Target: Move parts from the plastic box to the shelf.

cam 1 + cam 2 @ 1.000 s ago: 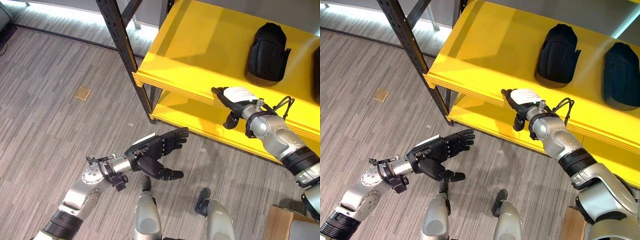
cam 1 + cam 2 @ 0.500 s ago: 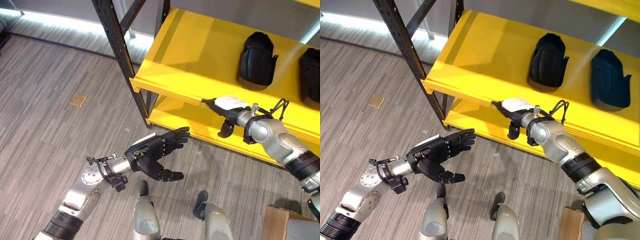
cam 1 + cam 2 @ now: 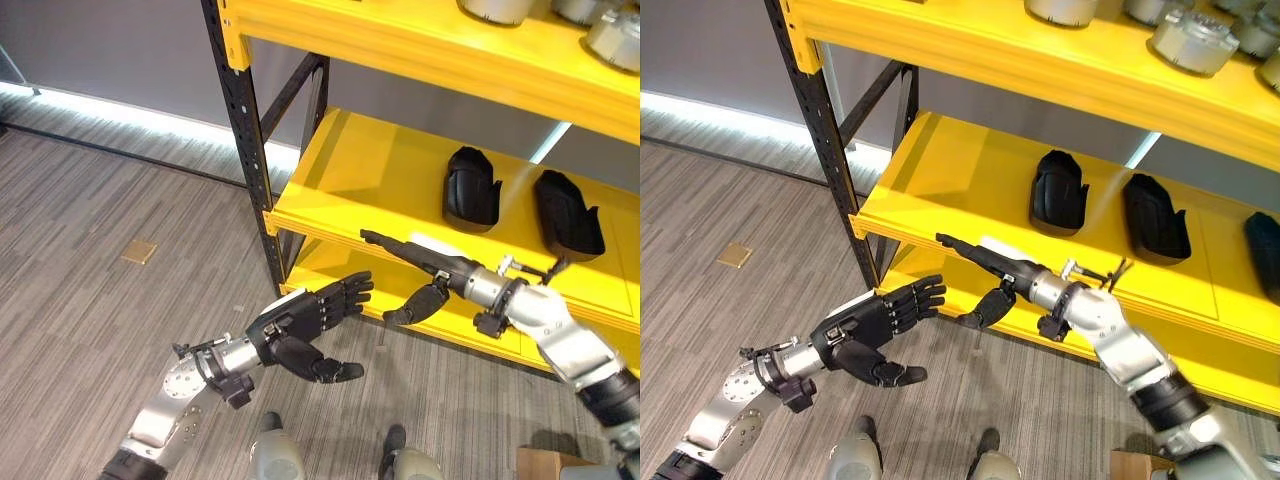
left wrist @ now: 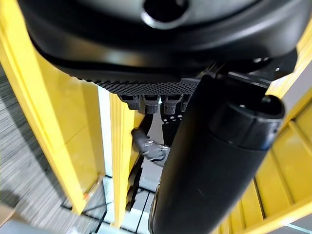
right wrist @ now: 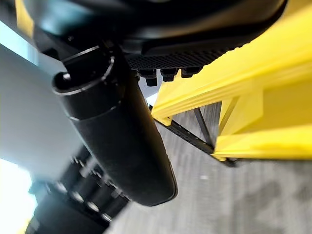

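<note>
Grey striped carpet floor (image 3: 90, 300), a grey wall (image 3: 110, 50), light strip along its base.

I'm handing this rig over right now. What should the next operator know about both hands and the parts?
Left hand: open, empty, held above the floor in front of the shelf.
Right hand: open, empty, fingers straight, at the front edge of the middle shelf board.
Parts: two black parts lie on the middle board; the right eye view shows a third at its edge.
Left: only a corner of the plastic box is in sight, so remaining parts are unknown.
</note>
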Tool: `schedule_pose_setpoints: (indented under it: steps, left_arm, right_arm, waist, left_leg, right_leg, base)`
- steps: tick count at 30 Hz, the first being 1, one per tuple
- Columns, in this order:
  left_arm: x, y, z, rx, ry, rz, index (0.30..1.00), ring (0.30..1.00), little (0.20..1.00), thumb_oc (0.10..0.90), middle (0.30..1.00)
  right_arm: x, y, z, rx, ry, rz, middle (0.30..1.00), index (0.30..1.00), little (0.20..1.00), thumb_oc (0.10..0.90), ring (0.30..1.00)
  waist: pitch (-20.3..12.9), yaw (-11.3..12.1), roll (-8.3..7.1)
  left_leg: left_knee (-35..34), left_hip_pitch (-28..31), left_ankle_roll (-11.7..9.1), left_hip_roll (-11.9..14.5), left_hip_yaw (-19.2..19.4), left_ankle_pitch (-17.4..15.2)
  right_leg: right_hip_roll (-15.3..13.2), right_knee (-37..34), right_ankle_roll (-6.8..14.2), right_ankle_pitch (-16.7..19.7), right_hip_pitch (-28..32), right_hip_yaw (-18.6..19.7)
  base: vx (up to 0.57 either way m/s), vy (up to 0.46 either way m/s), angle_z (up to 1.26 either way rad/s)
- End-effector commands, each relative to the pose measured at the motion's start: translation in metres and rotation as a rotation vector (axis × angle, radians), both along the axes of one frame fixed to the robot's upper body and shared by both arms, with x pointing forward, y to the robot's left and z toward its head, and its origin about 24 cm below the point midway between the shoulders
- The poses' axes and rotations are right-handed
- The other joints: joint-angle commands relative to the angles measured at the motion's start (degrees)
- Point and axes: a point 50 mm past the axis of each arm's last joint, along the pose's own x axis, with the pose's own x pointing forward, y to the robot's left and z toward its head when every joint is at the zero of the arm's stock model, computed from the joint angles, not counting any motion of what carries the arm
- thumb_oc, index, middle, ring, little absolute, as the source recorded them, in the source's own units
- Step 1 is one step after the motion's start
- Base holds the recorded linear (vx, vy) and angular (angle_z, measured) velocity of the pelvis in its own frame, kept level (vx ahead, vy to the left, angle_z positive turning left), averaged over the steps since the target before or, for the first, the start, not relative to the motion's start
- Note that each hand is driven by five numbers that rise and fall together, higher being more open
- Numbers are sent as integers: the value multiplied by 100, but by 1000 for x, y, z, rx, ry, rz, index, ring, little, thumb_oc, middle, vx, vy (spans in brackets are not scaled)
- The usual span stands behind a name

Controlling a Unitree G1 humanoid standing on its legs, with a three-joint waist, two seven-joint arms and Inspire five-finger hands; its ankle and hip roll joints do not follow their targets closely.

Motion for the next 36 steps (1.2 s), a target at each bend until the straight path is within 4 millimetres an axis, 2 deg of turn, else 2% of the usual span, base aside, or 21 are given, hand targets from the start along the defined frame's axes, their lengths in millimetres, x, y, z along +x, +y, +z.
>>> schedule_pose_setpoints:
  steps: [1,2,4,5,6,7,10,12,15,17,18,19,20,22,24,26,32,36]
  left_arm:
    - [-10,-20,37,-149,-205,-80,1000,1000,1000,900,1000]
    - [-10,-16,38,-125,-230,-47,1000,1000,1000,900,1000]
    - [-9,-12,37,-96,-243,-16,1000,1000,1000,900,1000]
    - [-8,-9,35,-103,-231,1,1000,1000,1000,900,1000]
    - [-8,-9,35,-103,-229,2,1000,1000,1000,900,1000]
    - [-9,-7,31,-107,-219,10,1000,1000,1000,900,1000]
    - [-17,0,24,-115,-203,52,1000,1000,1000,900,1000]
    - [-20,6,24,-114,-208,90,1000,1000,1000,900,1000]
    - [-18,13,27,-139,-202,177,1000,1000,1000,900,1000]
    - [-17,16,29,-182,-196,208,1000,1000,1000,900,1000]
    - [-16,17,31,-190,-203,219,1000,1000,1000,900,1000]
    - [-16,17,32,-179,-218,222,1000,1000,1000,900,1000]
    - [-15,17,34,-189,-224,246,1000,1000,1000,900,1000]
    - [-11,21,36,-221,-213,291,1000,1000,1000,900,1000]
    - [-10,23,35,-204,-223,292,1000,1000,1000,900,1000]
    - [-14,24,35,-177,-246,259,1000,1000,1000,900,1000]
    - [-14,20,34,-150,-247,234,1000,1000,1000,900,1000]
    - [-9,8,48,-136,-330,144,1000,1000,1000,900,1000]
  right_arm:
    - [-9,13,24,22,-122,109,1000,1000,1000,900,1000]
    - [-14,18,11,45,-82,124,1000,1000,1000,900,1000]
    - [-19,20,-1,78,-18,140,1000,1000,1000,900,1000]
    - [-22,19,-12,42,-3,111,1000,1000,1000,900,1000]
    - [-22,19,-13,39,0,103,1000,1000,1000,900,1000]
    - [-21,17,-17,64,29,109,1000,1000,1000,900,1000]
    - [-22,24,-18,26,27,153,1000,1000,1000,900,1000]
    - [-23,26,-19,-1,46,172,1000,1000,1000,900,1000]
    - [-20,28,-26,-59,94,161,1000,1000,1000,900,1000]
    - [-20,23,-28,-80,120,134,1000,1000,1000,900,1000]
    - [-20,17,-29,-117,112,100,1000,1000,1000,900,1000]
    - [-19,5,-28,-214,74,57,1000,1000,1000,900,1000]
    - [-18,-8,-24,-238,48,3,1000,1000,1000,900,1000]
    - [-12,-33,-17,-290,-45,-176,1000,1000,1000,900,1000]
    - [-9,-46,-13,-376,-109,-252,1000,1000,1000,900,1000]
    - [-8,-68,-7,-475,-167,-339,1000,1000,1000,900,1000]
    - [-11,-95,-3,-589,-210,-478,1000,1000,1000,900,1000]
    - [-12,-114,-2,-616,-221,-570,1000,1000,1000,900,1000]
  waist:
    - [-177,-204,29]
    - [-163,-250,3]
    - [-193,-274,-61]
    - [-241,-267,-39]
    - [-250,-264,-32]
    - [-313,-245,81]
    - [-420,-163,279]
    - [-466,-70,322]
    - [-455,70,330]
    - [-444,47,357]
    - [-433,4,367]
    - [-388,-61,371]
    - [-334,-110,383]
    - [-273,-195,396]
    - [-248,-250,394]
    - [-176,-381,415]
    - [-97,-705,539]
    - [2,-892,643]
  left_leg:
    - [-789,688,104,156,302,254]
    - [-783,823,81,214,486,64]
    - [-656,788,155,266,704,-27]
    - [-611,749,233,272,807,-34]
    - [-608,746,242,272,819,-34]
    - [-591,729,307,293,880,-7]
    - [-586,729,369,326,1152,53]
    - [-499,663,293,363,1303,118]
    - [-233,527,12,662,1588,319]
    - [-343,492,-108,730,1595,510]
    - [-454,471,-159,739,1591,615]
    - [-561,444,-231,791,1596,735]
    - [-590,392,-272,831,1564,804]
    - [-659,374,-283,848,1535,821]
    - [-691,396,-285,850,1530,811]
    - [-717,397,-328,925,1534,852]
    - [-734,521,-418,1151,1683,916]
    - [-814,606,-446,1187,1764,925]
  right_leg:
    - [-731,224,1032,749,40,-374]
    - [-741,391,1124,747,-54,-515]
    - [-672,632,1046,606,-98,-683]
    - [-629,1041,929,460,-101,-779]
    - [-626,1099,911,432,-105,-780]
    - [-607,1478,754,134,-63,-809]
    - [-684,1897,625,-318,139,-1063]
    - [-585,1598,598,-563,445,-1305]
    - [-304,874,537,-903,860,-1772]
    - [-162,697,566,-939,882,-1746]
    - [-97,663,585,-968,843,-1711]
    - [-2,673,568,-1043,775,-1675]
    - [54,767,517,-1097,690,-1661]
    - [107,923,452,-1193,549,-1673]
    - [139,1008,411,-1240,464,-1652]
    - [173,1235,325,-1314,264,-1574]
    - [185,1586,161,-1479,1,-1400]
    - [82,1971,125,-1566,-313,-1324]
  base:
    - [-178,108,-60]
    - [-183,16,-90]
    - [-221,-30,-129]
    - [-150,-32,-108]
    - [-200,-5,-72]
    - [-133,-5,-38]
    - [-105,-20,-49]
    - [-47,-195,-88]
    - [-10,-307,-112]
    - [-40,-248,-77]
    - [-103,-262,-51]
    - [-140,-289,-68]
    - [-168,-302,-69]
    - [-135,-239,-33]
    - [-89,-159,-5]
    - [-101,-152,-17]
    - [-25,-143,-15]
    - [-80,-133,-20]
